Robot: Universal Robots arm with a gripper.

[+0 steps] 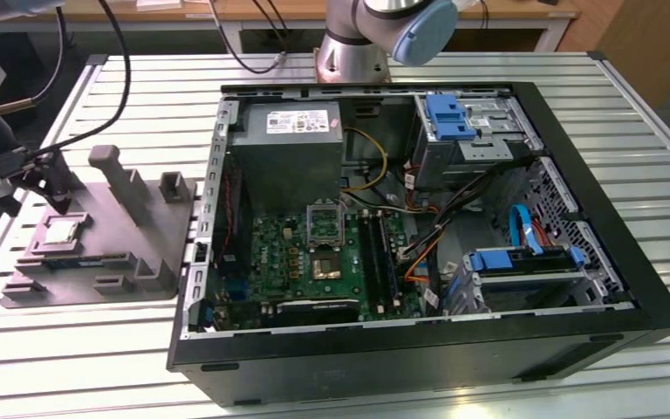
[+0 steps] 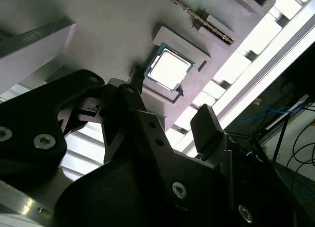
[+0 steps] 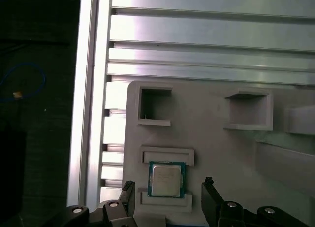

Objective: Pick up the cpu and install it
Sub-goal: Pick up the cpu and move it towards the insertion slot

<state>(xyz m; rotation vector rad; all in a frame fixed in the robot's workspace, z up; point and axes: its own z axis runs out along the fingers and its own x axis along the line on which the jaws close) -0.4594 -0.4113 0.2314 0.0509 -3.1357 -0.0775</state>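
The cpu is a small silver-topped square chip lying flat in a recess of the grey-purple fixture, at the exterior view's left. My gripper hangs just above it, open and holding nothing. In the first wrist view the cpu lies between the two dark fingers of the gripper, which stand apart on either side of it. The second wrist view shows the cpu beyond the open gripper. The dark square socket sits on the green motherboard inside the open computer case.
The open black computer case fills the middle and right of the slatted metal table. Inside are a grey power supply box, blue drive brackets and loose cables. Upright posts rise from the fixture beside the gripper.
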